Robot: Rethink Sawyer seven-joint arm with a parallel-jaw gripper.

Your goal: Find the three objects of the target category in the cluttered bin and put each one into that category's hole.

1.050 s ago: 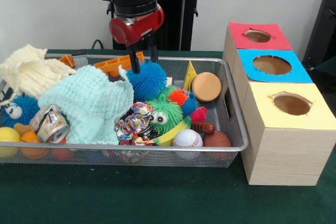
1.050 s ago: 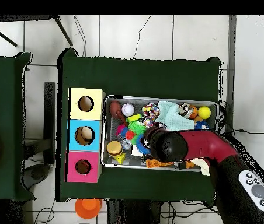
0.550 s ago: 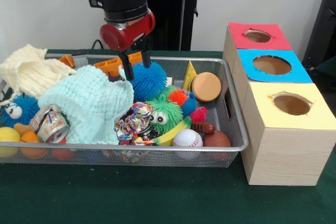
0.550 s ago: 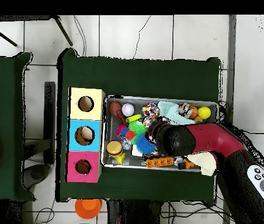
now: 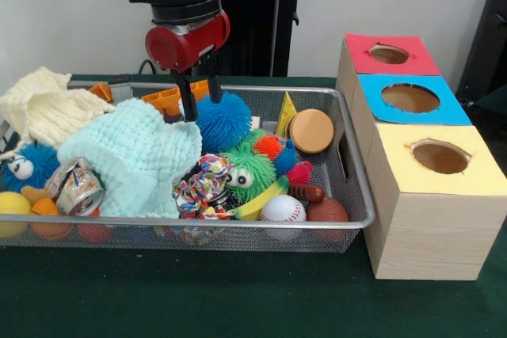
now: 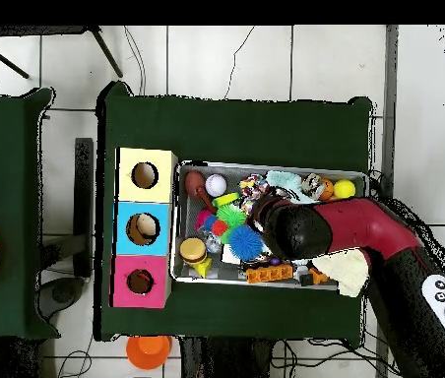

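Three holes face me in the box row: red point(image 5: 389, 54), blue point(image 5: 410, 98) and yellow point(image 5: 440, 156), just beside the bin's point(image 5: 358, 187) end. I can't tell from here which category is the target. The thing nearest my gripper point(image 5: 198, 100) is the blue spiky ball point(image 5: 225, 121), sitting at the back middle of the bin; it is round, so I read no long axis or heading on it. My gripper hangs over the ball's edge toward the mint cloth point(image 5: 135, 156), fingers spread with a clear gap, pinching nothing, tips pointing down at a slight tilt. One tip looks level with the ball's top spikes; I can't tell if it touches.

Just in front of the ball I see a green fuzzy toy point(image 5: 249, 170) with eyes, with small orange and pink spiky balls beside it. A wooden disc point(image 5: 311, 131) leans near the bin's box-side wall, its flat face toward me, and a yellow cone point(image 5: 286, 113) stands just beside it. A baseball point(image 5: 283, 209) and a brown ball point(image 5: 327, 212) lie at the front rail. On the far side of the cloth lie a crushed can point(image 5: 76, 187), a cream cloth point(image 5: 43, 107) and another blue fuzzy toy point(image 5: 28, 165).

From overhead, my arm point(image 6: 364, 236) covers the middle of the bin.
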